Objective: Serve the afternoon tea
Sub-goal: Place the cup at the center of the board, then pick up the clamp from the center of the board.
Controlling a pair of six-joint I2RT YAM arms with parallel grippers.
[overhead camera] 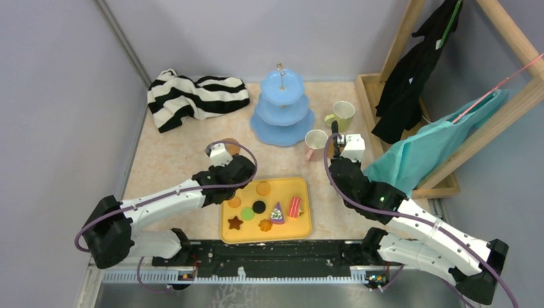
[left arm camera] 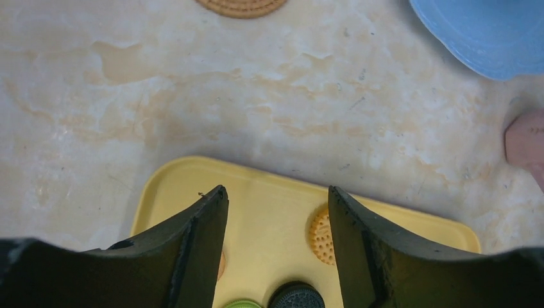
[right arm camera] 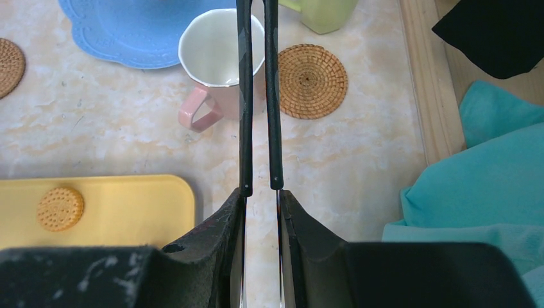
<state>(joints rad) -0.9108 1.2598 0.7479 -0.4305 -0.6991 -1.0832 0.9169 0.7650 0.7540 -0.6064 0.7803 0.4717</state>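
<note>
Several toy cookies and cake slices lie on a yellow tray (overhead camera: 306, 226), among them a round biscuit (overhead camera: 263, 188), a black cookie (overhead camera: 259, 206) and a cake slice (overhead camera: 277, 212). My left gripper (left arm camera: 277, 190) hangs open over the tray's far left corner with nothing between its fingers. The right gripper (right arm camera: 262, 192) is shut on black-armed tongs (right arm camera: 245, 96). The tong arms lie across the right side of the pink-handled cup (right arm camera: 215, 45); contact cannot be told. A cork coaster (right arm camera: 312, 81) lies right of that cup, another (left arm camera: 242, 5) ahead of the left gripper. The yellow-green cup (overhead camera: 343, 114) stands beside the blue three-tier stand (overhead camera: 282, 109).
A black-and-white striped cloth (overhead camera: 192, 96) lies at the back left. On the right stands a wooden rack (overhead camera: 410, 38) with a black garment (overhead camera: 414, 77) and a teal cloth (overhead camera: 442, 147) close to my right arm. Grey walls close in the left and the back.
</note>
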